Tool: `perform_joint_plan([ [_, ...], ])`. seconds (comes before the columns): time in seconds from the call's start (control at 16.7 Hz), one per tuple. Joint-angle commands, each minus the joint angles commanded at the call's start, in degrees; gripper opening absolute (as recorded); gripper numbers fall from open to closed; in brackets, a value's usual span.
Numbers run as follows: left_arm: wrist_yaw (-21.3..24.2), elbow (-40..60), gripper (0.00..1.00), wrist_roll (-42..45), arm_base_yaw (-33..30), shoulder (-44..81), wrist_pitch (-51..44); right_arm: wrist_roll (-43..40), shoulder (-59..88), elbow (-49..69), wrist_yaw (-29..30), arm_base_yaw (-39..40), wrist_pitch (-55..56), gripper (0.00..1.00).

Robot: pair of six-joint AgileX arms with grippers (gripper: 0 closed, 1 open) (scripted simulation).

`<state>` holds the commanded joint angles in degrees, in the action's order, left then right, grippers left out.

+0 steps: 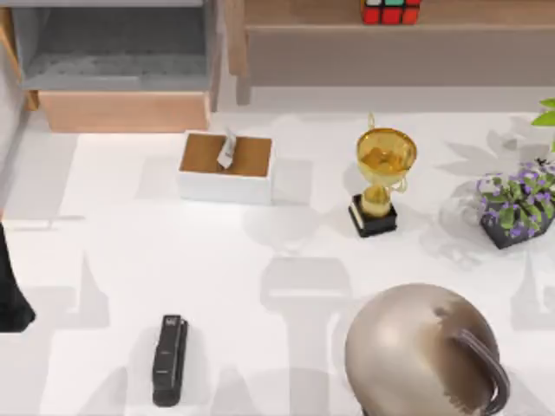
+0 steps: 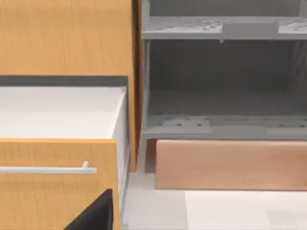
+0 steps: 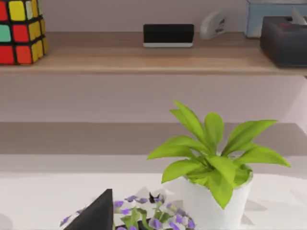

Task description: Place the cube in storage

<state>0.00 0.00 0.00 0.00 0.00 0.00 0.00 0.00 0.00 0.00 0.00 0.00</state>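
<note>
The cube point(image 1: 391, 10) is seen on the long wooden shelf point(image 1: 390, 39) at the back of the table, cut by the upper edge of the top view, well to the right of the storage box point(image 1: 121, 52). In the right wrist view the cube point(image 3: 21, 31) stands at one end of the shelf board point(image 3: 153, 60), close to its front edge, with a black block point(image 3: 168, 35), a pale stapler point(image 3: 212, 25) and a dark tissue box point(image 3: 284, 40) spaced along the same board.

The storage box is placed at the back left corner, its grey interior open and its tan front panel point(image 1: 121, 111) low along the table edge. In the left wrist view the grey compartment point(image 2: 220, 86) is faced squarely, with the tan panel point(image 2: 230, 164) below it and an orange cabinet with a white handle point(image 2: 48, 169) beside it.

On the white table point(image 1: 113, 260), a white tissue box point(image 1: 226, 167) is set just in front of the storage box, a gold trophy point(image 1: 381, 178) stands in front of the shelf, a flowering plant point(image 1: 518, 206) sits at the right edge, and a black stapler point(image 1: 170, 360) lies near the front. A wide bare strip is left between the tissue box and the trophy.

The left arm point(image 1: 13, 295) is seen at the left edge, while the right arm point(image 1: 425, 351) is out of the top view. Whether either claw is spread or pressed together cannot be told.
</note>
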Motion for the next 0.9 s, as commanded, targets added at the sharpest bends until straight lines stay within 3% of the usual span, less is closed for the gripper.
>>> perform_joint_plan([
  [0.24, -1.01, 1.71, 1.00, 0.06, -1.01, 1.73, 0.61, 0.00, 0.00, 0.00, 0.00, 0.00, 0.00, 1.00],
  [0.42, -4.78, 8.73, 1.00, 0.24, -4.83, 8.84, 3.06, 0.00, 0.00, 0.00, 0.00, 0.00, 0.00, 1.00],
  [0.66, -12.73, 24.90, 1.00, 0.53, -13.09, 26.73, 8.61, 0.00, 0.00, 0.00, 0.00, 0.00, 0.00, 1.00],
  [0.9, -21.99, 44.94, 1.00, 0.58, -22.90, 53.22, 15.86, 0.00, 0.00, 0.00, 0.00, 0.00, 0.00, 1.00],
])
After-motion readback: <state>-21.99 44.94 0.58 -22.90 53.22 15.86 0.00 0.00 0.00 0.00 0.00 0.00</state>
